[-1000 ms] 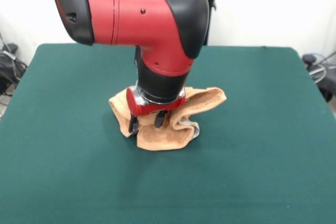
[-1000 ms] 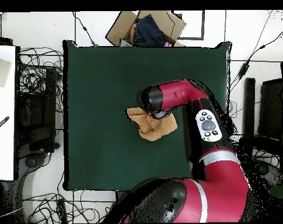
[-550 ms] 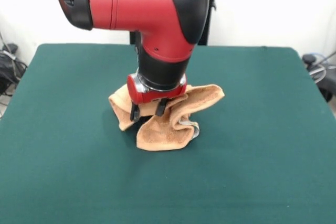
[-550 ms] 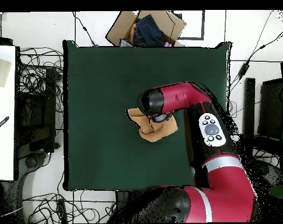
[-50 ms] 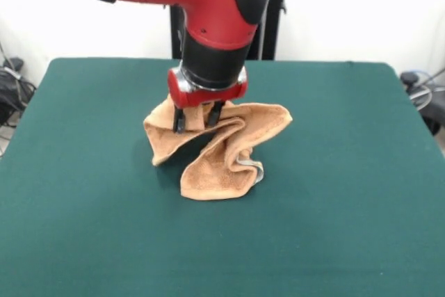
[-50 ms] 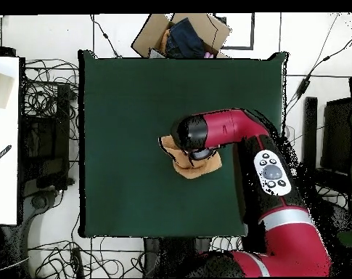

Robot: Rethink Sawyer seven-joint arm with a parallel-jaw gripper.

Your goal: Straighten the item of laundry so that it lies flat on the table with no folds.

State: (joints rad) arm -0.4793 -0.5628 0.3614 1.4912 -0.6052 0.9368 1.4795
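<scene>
A: Start with the front view. Where is the towel (image 5: 219, 147)?

B: Near the middle of the green surface (image 5: 83, 227), bunched up and partly lifted. Its top is pulled into a peak under the red and black arm (image 5: 201, 5), and the cloth hangs from there in twisted folds.

A: And the hand (image 5: 197, 117)?

B: It points straight down, and its two dark fingers (image 5: 179, 119) are clamped on the towel's raised fold. The cloth is pinched between them.

A: Does any of the towel touch the surface?

B: Yes. A rounded lobe lies flat at the front, and a pale hem loop shows at that lobe's right side. One flap sags at the left and another corner sticks out to the right, held a little above the felt.

A: Now the overhead view.

B: The towel (image 6: 195, 164) sits close to the centre of the surface (image 6: 120, 102), mostly covered by the arm's (image 6: 229, 129) end, which reaches in from the lower right. Orange cloth shows to the left of the wrist and below it. The hand itself is hidden under the wrist there.

A: Anything off the surface?

B: A cardboard box (image 6: 182, 34) with dark cloth in it at the far edge, and tangled cables (image 6: 44, 94) on the floor at the left.
</scene>
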